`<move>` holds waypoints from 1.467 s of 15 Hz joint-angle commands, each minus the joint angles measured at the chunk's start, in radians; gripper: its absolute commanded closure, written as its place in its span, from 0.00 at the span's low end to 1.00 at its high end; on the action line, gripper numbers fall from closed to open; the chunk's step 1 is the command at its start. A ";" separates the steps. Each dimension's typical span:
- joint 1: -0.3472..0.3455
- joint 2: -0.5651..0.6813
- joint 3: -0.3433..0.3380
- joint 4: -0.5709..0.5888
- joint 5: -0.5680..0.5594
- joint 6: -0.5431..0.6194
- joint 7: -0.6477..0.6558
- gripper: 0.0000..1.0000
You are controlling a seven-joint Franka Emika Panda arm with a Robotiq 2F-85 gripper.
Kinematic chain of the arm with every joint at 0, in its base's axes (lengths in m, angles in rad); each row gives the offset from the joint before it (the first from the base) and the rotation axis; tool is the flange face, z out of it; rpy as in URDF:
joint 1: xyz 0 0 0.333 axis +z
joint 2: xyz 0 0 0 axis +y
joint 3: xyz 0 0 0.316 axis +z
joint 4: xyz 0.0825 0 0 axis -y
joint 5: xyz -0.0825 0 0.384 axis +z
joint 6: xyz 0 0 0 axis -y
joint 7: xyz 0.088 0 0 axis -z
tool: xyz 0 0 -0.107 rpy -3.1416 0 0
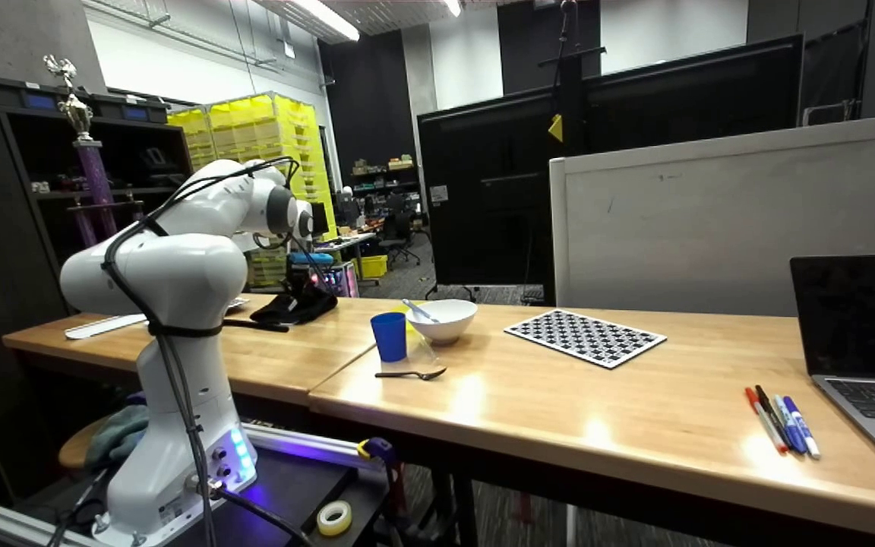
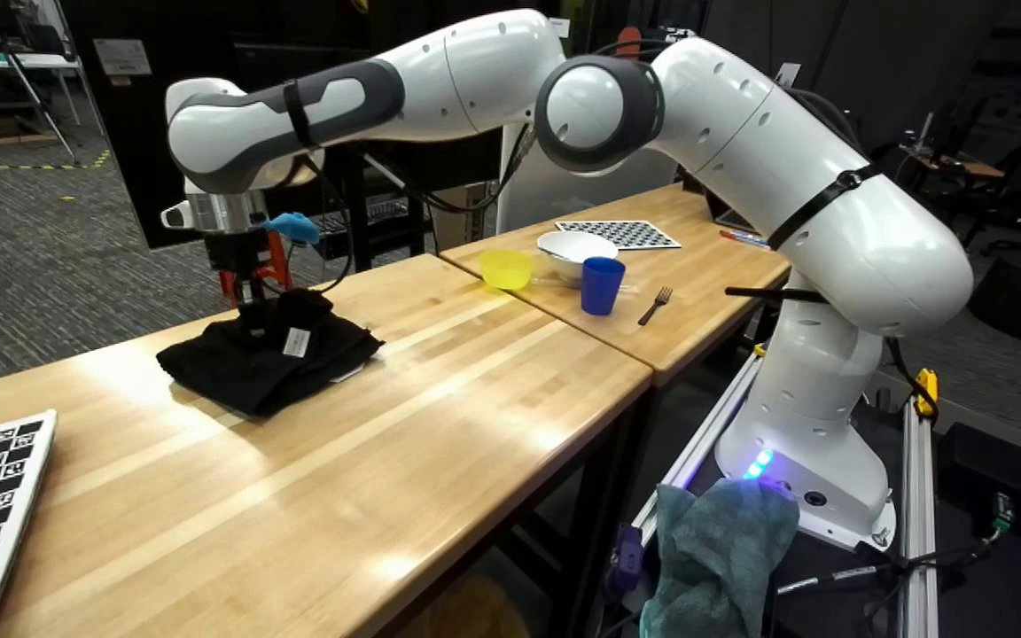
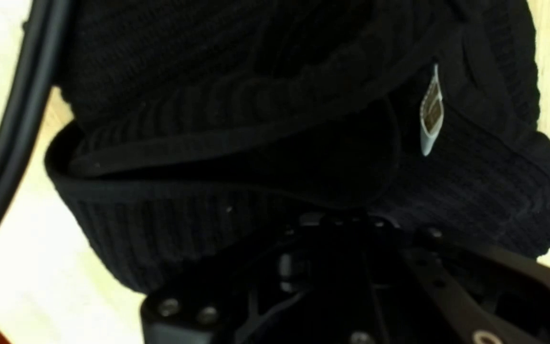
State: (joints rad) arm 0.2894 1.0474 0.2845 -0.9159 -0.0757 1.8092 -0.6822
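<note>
Gripper (image 2: 253,326) points down into a black ribbed-knit garment (image 2: 255,379) on the wooden table (image 2: 426,394), jaws fully together; whether they pinch cloth is too dark to tell.

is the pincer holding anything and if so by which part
Can't tell: the pincer is shut at the black cloth, but black on black hides whether any is pinched.

Well apart from the jaws stood a yellow bowl (image 2: 506,270), a white bowl (image 1: 449,323) and a blue cup (image 2: 603,288); farther off lay a dark fork (image 2: 657,305) and a checkered board (image 1: 585,336).
</note>
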 commanded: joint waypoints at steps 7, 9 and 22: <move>-0.142 -0.132 0.003 -0.265 0.020 0.135 -0.044 1.00; -0.177 -0.175 0.005 -0.348 0.031 0.179 -0.042 1.00; -0.359 -0.490 -0.049 -0.898 0.123 0.401 -0.100 1.00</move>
State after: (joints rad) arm -0.0392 0.6620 0.2671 -1.6196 0.0329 2.1496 -0.7456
